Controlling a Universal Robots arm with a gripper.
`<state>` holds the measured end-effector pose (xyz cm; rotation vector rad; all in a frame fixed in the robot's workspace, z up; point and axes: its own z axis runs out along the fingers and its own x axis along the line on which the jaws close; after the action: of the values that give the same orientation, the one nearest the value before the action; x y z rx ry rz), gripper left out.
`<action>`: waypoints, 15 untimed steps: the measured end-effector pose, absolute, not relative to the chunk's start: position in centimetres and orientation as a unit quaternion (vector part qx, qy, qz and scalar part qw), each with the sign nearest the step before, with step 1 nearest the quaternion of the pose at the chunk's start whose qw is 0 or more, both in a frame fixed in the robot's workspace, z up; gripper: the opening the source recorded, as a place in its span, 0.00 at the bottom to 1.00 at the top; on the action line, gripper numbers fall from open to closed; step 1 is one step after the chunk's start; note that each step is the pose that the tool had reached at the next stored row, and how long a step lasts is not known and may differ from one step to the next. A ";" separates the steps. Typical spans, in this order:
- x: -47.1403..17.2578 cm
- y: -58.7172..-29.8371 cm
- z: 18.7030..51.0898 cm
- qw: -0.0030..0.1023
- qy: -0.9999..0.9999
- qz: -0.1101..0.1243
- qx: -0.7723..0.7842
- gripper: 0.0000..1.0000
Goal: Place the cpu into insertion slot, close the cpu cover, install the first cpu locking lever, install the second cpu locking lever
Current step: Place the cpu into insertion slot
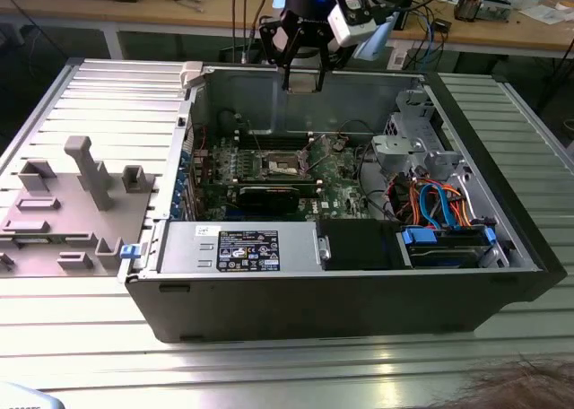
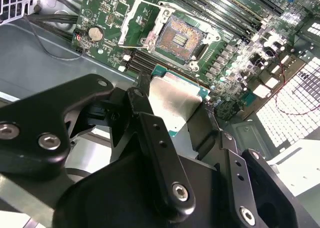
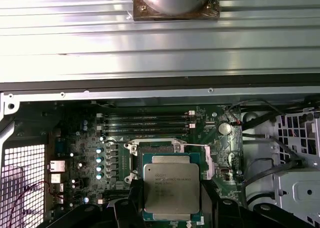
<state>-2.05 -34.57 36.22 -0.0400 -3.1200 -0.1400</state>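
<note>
First wrist view: the gripper has its fingers pinched on two opposite edges of the cpu, holding it flat, high over the motherboard, with the bare socket just beyond. We're on step one, I'd say, and seating the chip calls for squaring it to that socket.

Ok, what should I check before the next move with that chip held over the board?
1. The cpu clamped in the gripper: ok.
2. The socket bare, contacts exposed: ok.
3. The cpu cover swung up off the socket: ok.
4. The cpu squarely over the socket: cannot tell.
5. The cpu's corner orientation matching the socket: cannot tell.
</note>
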 end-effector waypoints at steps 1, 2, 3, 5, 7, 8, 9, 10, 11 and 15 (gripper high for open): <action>-2.0 -34.6 36.2 0.009 -0.999 -0.045 -0.013 0.54; -2.0 -34.6 36.1 0.009 -0.999 -0.045 -0.013 0.54; -2.0 -34.6 36.1 0.009 -0.999 -0.045 -0.013 0.54; -2.0 -34.6 36.1 0.009 -0.999 -0.045 -0.013 0.54; -2.0 -34.6 36.0 0.009 -0.999 -0.045 -0.013 0.54; -2.0 -34.6 35.9 0.009 -0.999 -0.045 -0.013 0.54; -2.0 -34.6 35.9 0.009 -0.999 -0.045 -0.013 0.54; -2.0 -34.6 35.8 0.009 -0.999 -0.045 -0.013 0.54; -2.0 -34.6 35.8 0.009 -0.999 -0.045 -0.013 0.54; -2.0 -34.6 35.0 0.009 -0.999 -0.045 -0.013 0.54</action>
<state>-2.05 -34.57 34.99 -0.0400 -3.1200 -0.1400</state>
